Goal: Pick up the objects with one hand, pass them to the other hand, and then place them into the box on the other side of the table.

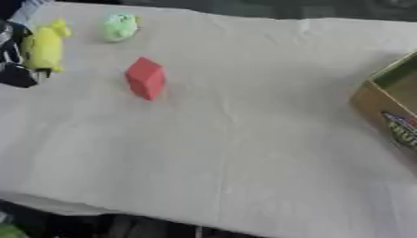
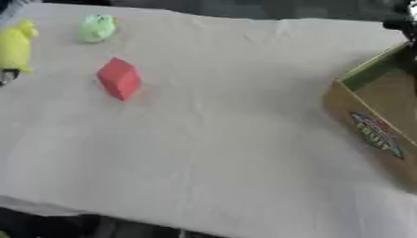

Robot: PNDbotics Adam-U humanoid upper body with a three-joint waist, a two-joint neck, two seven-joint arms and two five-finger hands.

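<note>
Red block (image 1: 146,78) on cloth (image 1: 244,139) | left hand (image 1: 16,60) grasping yellow toy (image 1: 45,46) | box (image 2: 379,116) right

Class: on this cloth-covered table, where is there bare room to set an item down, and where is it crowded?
Bare cloth spans the middle and near side, between the red block and the cardboard box. The far left corner is crowded: yellow toy, green toy and left hand.

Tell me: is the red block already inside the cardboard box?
No, the red block lies on the white cloth, far left of the cardboard box.
</note>
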